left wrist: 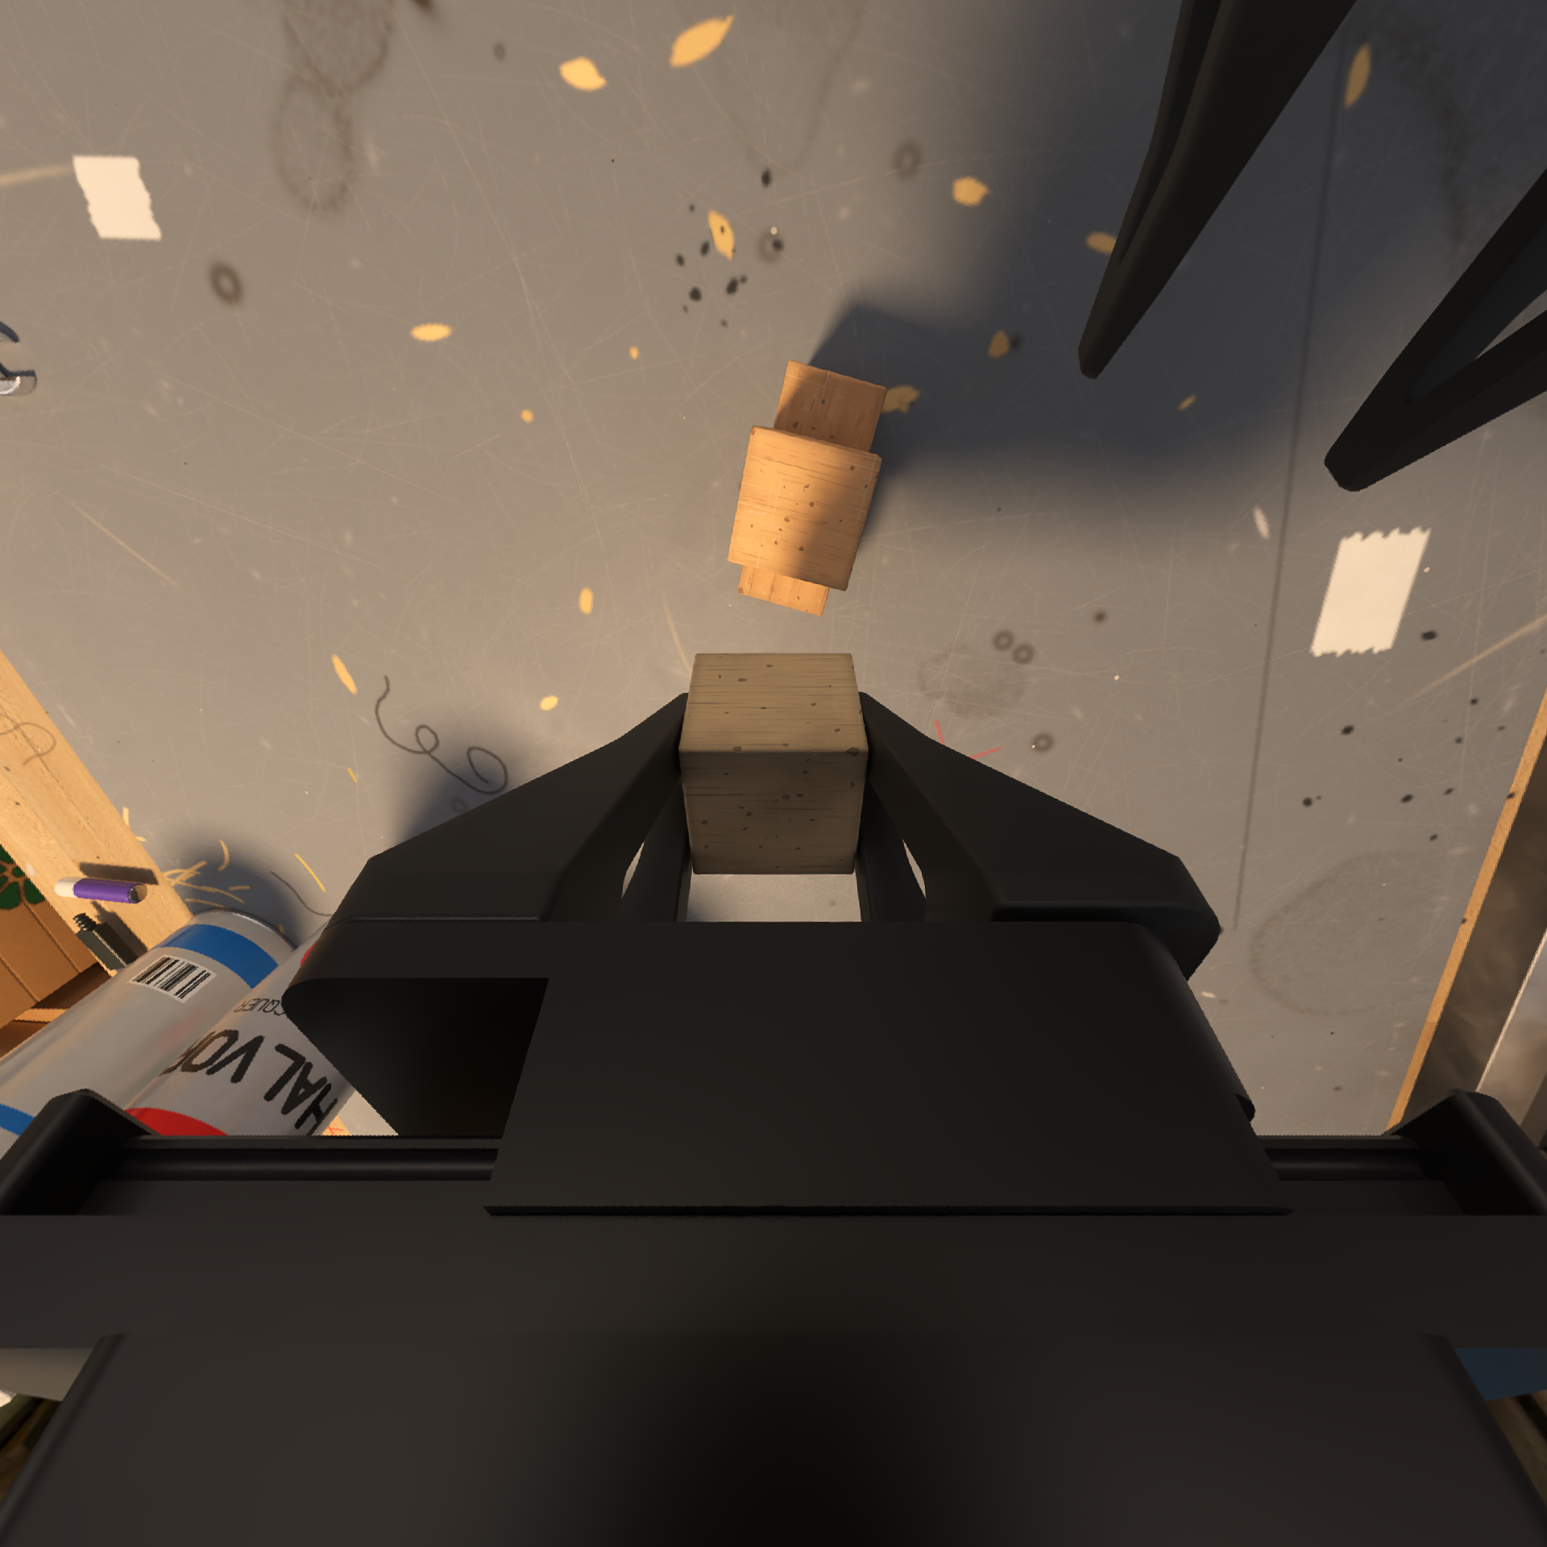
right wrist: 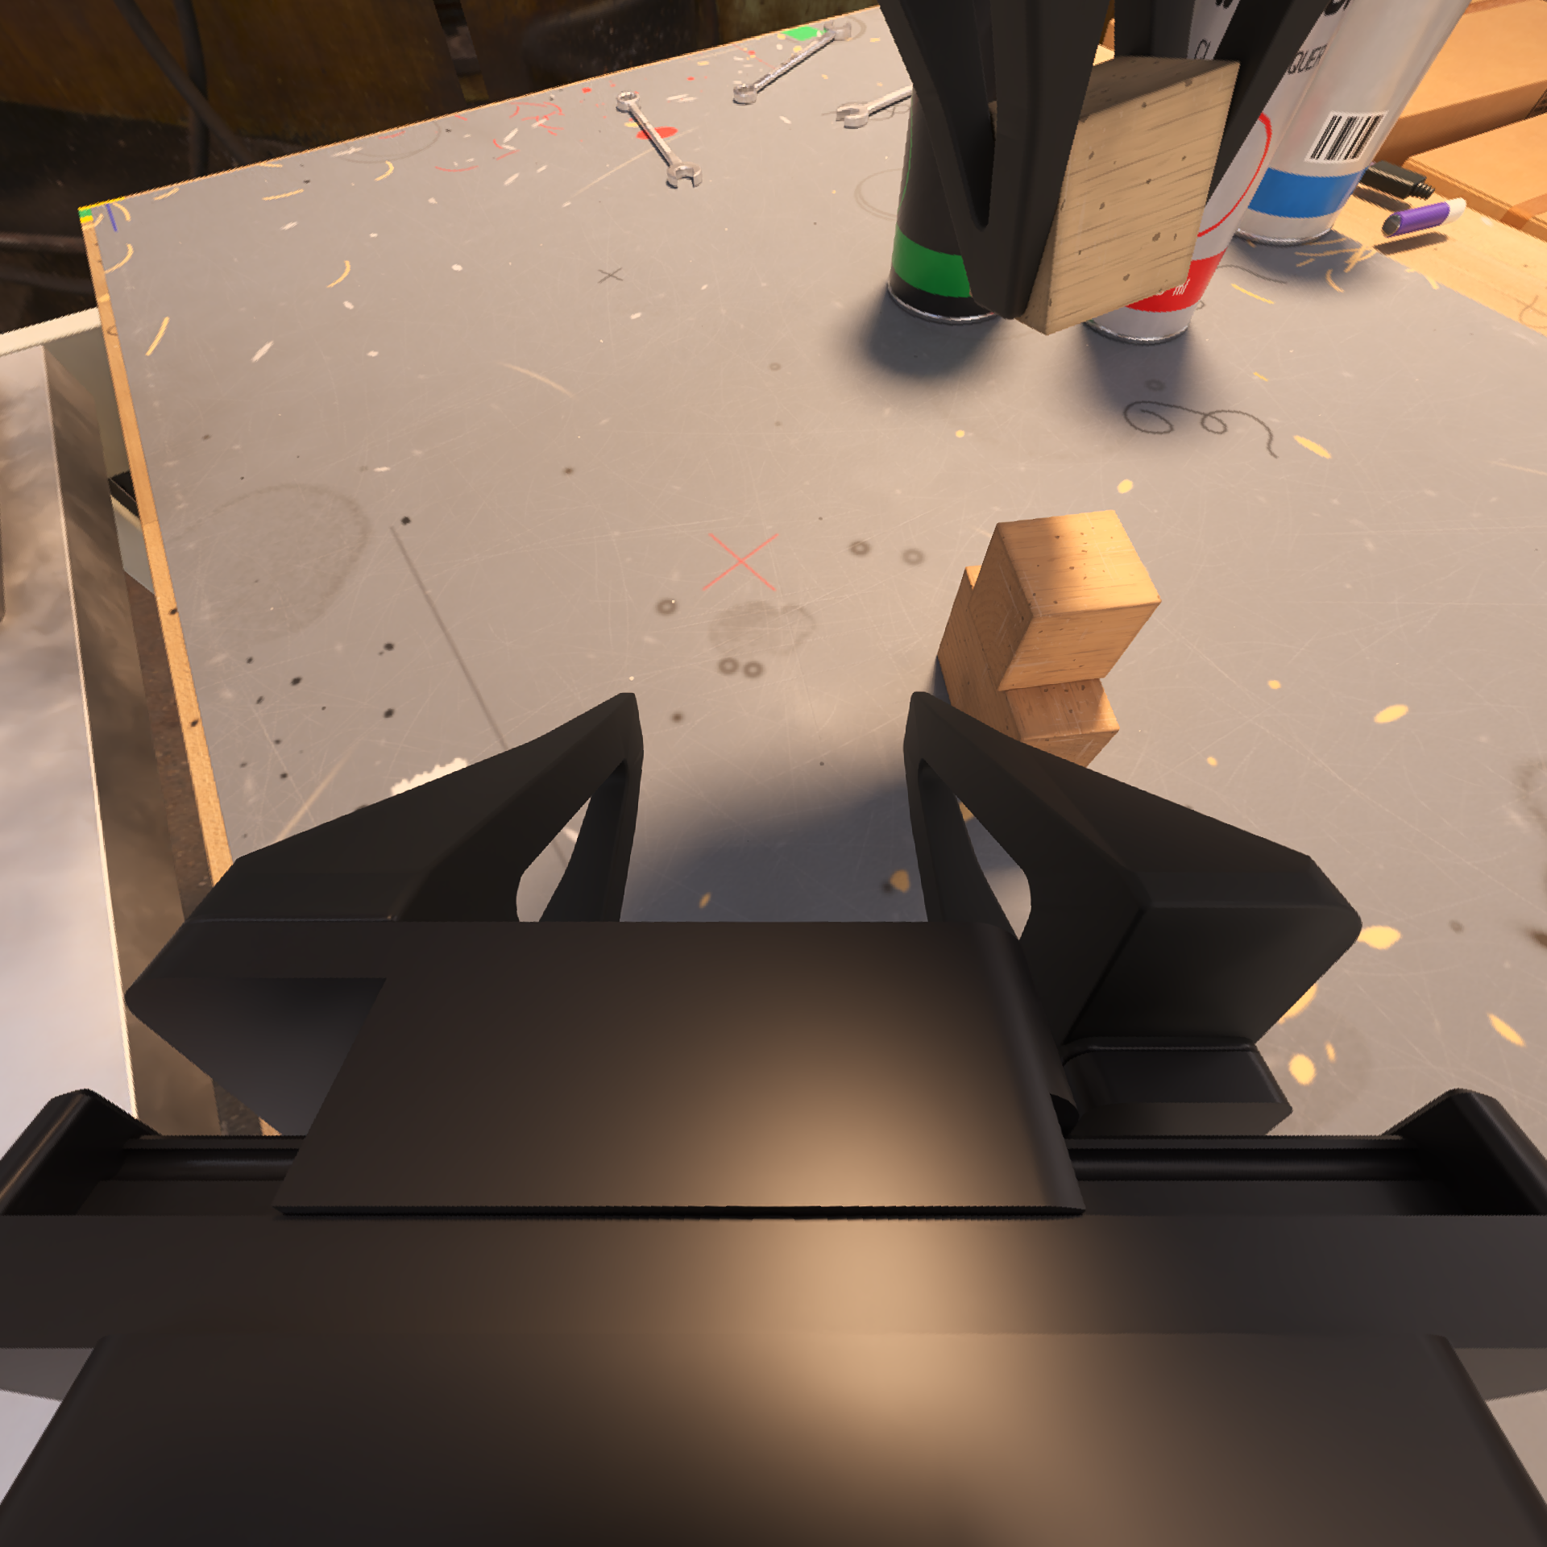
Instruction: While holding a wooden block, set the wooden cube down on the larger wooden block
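My left gripper is shut on a pale wooden block and holds it above the table. Below and ahead of it, a wooden cube rests on a longer wooden block that lies on the table. In the right wrist view the cube sits on that larger block, just right of and ahead of my right gripper, which is open and empty, apart from the stack. The held pale block hangs at the top. The right gripper's fingers show at the top right of the left wrist view.
Spray cans stand at the far side behind the held block, with a purple marker and cardboard beside them. Wrenches lie near the far edge. The table's left edge borders a metal bin.
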Robot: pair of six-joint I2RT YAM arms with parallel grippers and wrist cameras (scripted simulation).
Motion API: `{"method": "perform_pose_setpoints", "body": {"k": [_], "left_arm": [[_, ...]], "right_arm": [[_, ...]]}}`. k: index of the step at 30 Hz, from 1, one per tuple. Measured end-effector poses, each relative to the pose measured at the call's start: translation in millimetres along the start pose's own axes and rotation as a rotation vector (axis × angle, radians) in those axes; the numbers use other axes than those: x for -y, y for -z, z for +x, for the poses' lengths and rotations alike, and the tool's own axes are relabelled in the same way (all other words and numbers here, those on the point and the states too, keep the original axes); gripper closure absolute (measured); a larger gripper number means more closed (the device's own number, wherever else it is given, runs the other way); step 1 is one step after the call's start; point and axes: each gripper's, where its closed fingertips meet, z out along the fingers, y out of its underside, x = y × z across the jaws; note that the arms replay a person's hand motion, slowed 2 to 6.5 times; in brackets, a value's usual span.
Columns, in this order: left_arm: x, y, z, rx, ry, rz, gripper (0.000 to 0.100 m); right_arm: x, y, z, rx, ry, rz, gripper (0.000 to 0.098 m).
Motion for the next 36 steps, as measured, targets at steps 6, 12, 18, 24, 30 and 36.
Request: {"method": "perform_pose_setpoints", "body": {"k": [6,12,18,24,30,36], "left_arm": [[0.0,-0.1,0.0,-0.002,0.002,-0.001,0.071],[-0.3,-0.1,-0.1,-0.003,0.004,-0.003,0.071],[-0.5,-0.2,-0.1,-0.005,0.006,-0.005,0.071],[-0.5,-0.2,-0.4,-0.005,0.008,-0.006,0.071],[-0.5,-0.1,-1.0,-0.004,0.008,-0.008,0.071],[-0.2,-0.2,-1.4,-0.006,0.009,-0.009,0.071]], "right_arm": [[-0.2,-0.1,-0.2,0.001,0.000,-0.001,0.0446],[-0.5,-0.4,-0.3,0.001,0.001,-0.002,0.0446],[-0.3,-0.5,-0.5,0.002,0.002,-0.001,0.0447],[-0.5,-0.7,-0.5,0.002,0.002,-0.002,0.0448],[-0.9,-0.9,-0.4,0.002,0.001,-0.003,0.0448],[-1.4,-1.3,-0.4,0.002,0.000,-0.005,0.0448]]}}
